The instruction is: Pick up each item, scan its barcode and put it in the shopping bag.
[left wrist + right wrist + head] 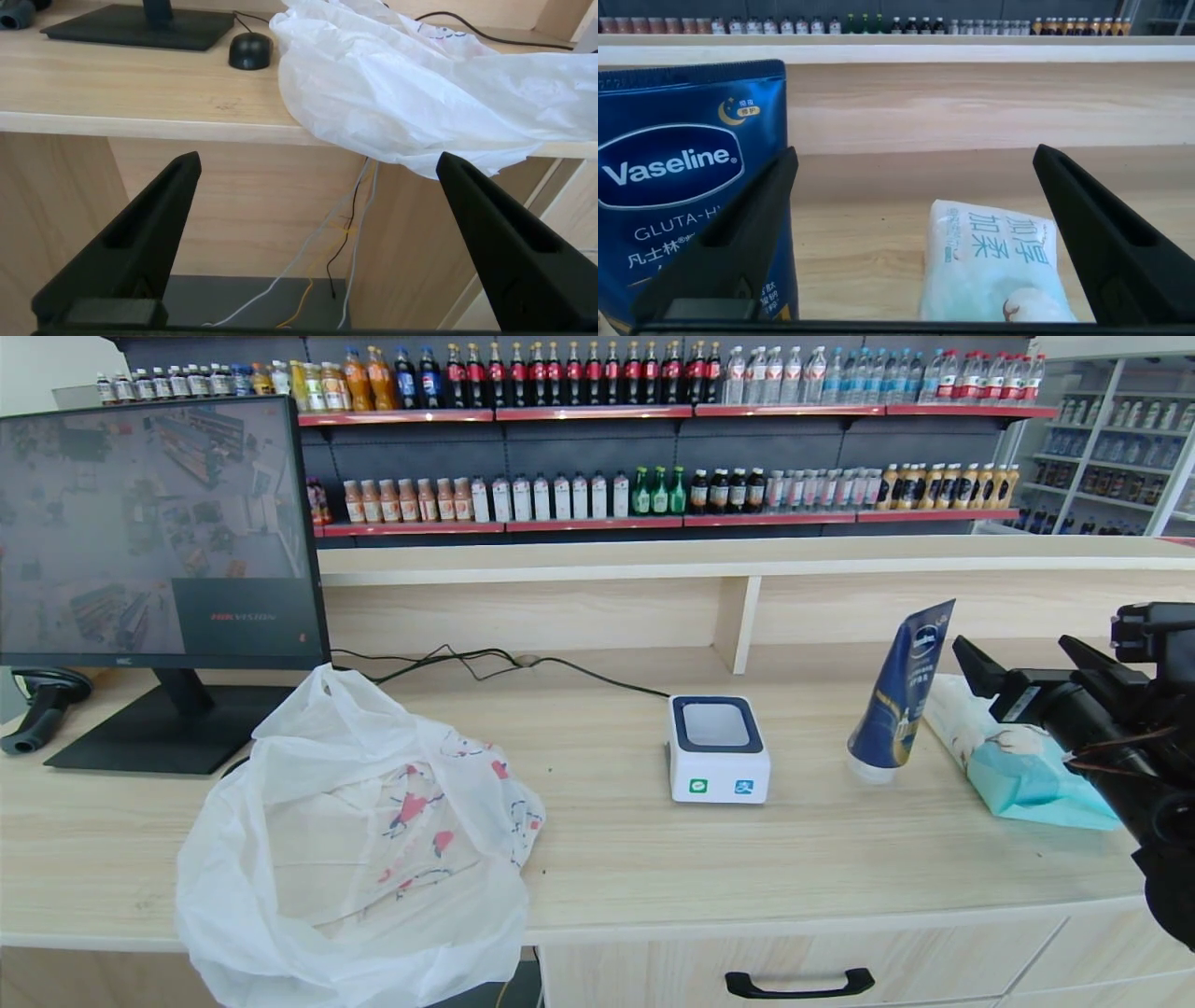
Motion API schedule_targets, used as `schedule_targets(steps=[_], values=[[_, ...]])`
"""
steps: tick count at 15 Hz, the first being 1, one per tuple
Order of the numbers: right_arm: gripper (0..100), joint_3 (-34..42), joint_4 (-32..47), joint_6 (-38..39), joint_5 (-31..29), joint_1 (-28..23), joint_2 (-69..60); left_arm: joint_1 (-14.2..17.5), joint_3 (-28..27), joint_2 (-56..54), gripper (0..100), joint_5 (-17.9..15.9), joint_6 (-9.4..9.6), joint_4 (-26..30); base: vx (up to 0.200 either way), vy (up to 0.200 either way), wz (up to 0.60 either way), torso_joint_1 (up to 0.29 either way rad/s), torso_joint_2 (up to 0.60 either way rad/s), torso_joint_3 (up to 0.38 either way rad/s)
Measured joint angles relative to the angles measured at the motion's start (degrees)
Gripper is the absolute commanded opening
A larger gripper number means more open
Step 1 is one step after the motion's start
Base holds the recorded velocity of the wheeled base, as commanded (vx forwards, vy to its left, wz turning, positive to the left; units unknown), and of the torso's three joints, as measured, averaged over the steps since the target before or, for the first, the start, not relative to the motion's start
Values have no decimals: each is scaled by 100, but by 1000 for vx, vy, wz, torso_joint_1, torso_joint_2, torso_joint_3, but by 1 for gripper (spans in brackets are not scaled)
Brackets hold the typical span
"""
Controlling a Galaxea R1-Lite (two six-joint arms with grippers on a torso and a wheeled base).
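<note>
A blue lotion tube (901, 686) stands upright on its cap on the wooden counter, to the right of the white barcode scanner (719, 747). A teal and white tissue pack (1018, 761) lies just right of the tube. My right gripper (1018, 655) hovers open above the pack, a little right of the tube, with nothing between its fingers. The right wrist view has the tube (682, 187) and the pack (999, 261) ahead of the right gripper (915, 154). The white shopping bag (355, 840) slumps over the counter's front edge at the left. My left gripper (318, 161) is open and empty in front of the counter edge, facing the bag (420, 84).
A monitor (159, 532) on its stand sits at the back left, with a handheld scanner (42, 705) beside it and a black mouse (250, 51) by the bag. A cable (485, 663) runs to the scanner. A raised ledge (747, 560) backs the counter. A drawer handle (798, 983) sits below.
</note>
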Motion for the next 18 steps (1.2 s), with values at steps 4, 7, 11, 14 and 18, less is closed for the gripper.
schedule_targets(steps=[4, 7, 11, 14, 18], values=[[100, -20, 0, 0, 2, 189, 6, 0, 0, 0, 100, 0, 0, -1, 0, 0, 0, 0, 0, 0], [100, -11, 0, 0, -1, 247, 6, 0, 0, 0, 100, 0, 0, -1, 0, 0, 0, 0, 0, 0], [100, -6, 0, -4, 0, 250, 39, 0, 0, 0, 100, 0, 0, 0, 0, 0, 0, 0, 0, 0], [100, -9, 0, -13, 0, 250, 72, 0, 0, 0, 100, 0, -1, -1, 0, 0, 0, 0, 0, 0], [100, 0, 2, 7, 2, 176, 199, 0, 0, 0, 100, 0, 0, -1, 0, 0, 0, 0, 0, 0]])
